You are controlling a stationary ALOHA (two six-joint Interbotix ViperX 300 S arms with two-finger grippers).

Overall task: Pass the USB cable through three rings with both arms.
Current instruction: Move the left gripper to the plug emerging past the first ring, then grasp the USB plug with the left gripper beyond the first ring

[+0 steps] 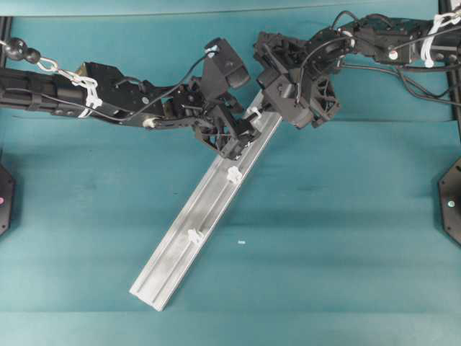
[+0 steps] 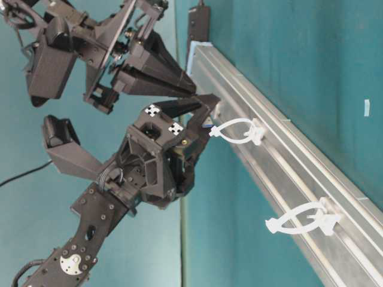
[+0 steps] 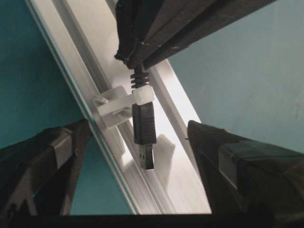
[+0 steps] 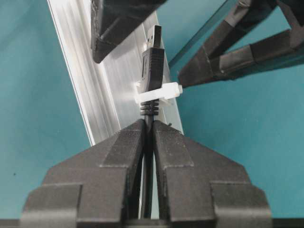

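Right up against the wrist cam, the right gripper (image 4: 148,135) is pinched tight on the USB cable (image 4: 152,71) just behind the plug's ribbed collar. Plug points straight away from those fingers, long axis running along the rail (image 4: 90,80), poked through the first ring (image 4: 159,93), metal tip out the far side. Beyond that tip the left gripper (image 3: 142,161) sits spread wide, a finger either side, not touching. Cable's trailing end shows in the gap between the fingers. From overhead, this ring shows between the two grippers.
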